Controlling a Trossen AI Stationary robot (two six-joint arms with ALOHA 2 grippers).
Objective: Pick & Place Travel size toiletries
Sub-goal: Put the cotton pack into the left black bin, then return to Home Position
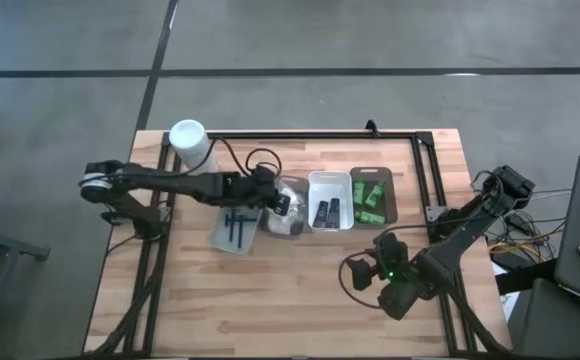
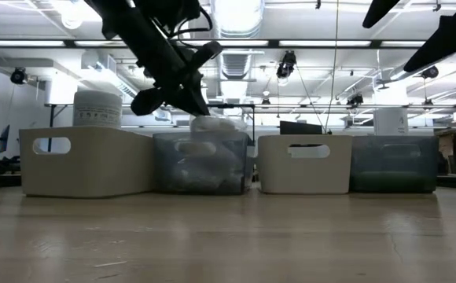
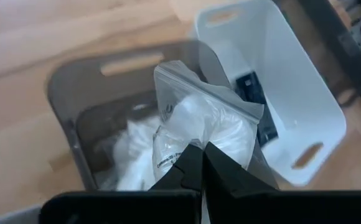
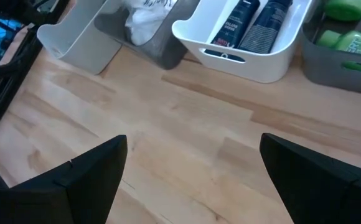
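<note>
Left gripper [image 3: 202, 163] pinches a white crinkly packet [image 3: 208, 118] above the grey tray [image 3: 75, 93], while the right gripper [image 4: 190, 168], spread wide, hovers over the table's near right.

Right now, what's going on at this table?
The left gripper is shut on a white packet, holding it above the grey tray that has more packets in it. The white tray beside it holds black tubes, the next tray holds green bottles, and razors lie in the tray at the other end of the row. The right gripper waits open over bare table near the front.
</note>
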